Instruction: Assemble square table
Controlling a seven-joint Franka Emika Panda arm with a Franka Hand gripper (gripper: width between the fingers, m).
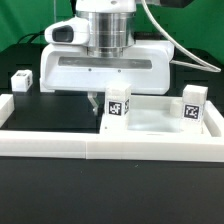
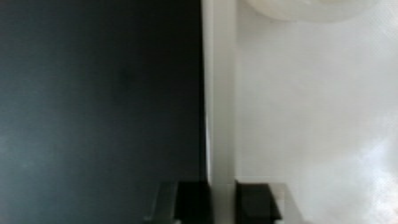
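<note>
Now | slab [image 1: 152, 118] flat | middle leg [image 1: 118, 106] upright (tag camera-facing) | hand [image 2: 222, 200] closed

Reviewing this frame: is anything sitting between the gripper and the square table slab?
Nothing visible does. In the wrist view the gripper is shut right on the edge of the square slab, with the rim running into its jaws. Beside that edge lies only the dark table.

I see the black table [image 1: 50, 108] under the gripper [image 2: 226, 203]. The white square slab [image 1: 150, 122] lies flat on it, right at the gripper. A small leg block [image 1: 20, 80] sits well apart, toward the exterior view's left. The long white wall [image 1: 110, 148] lies just beside the slab.
</note>
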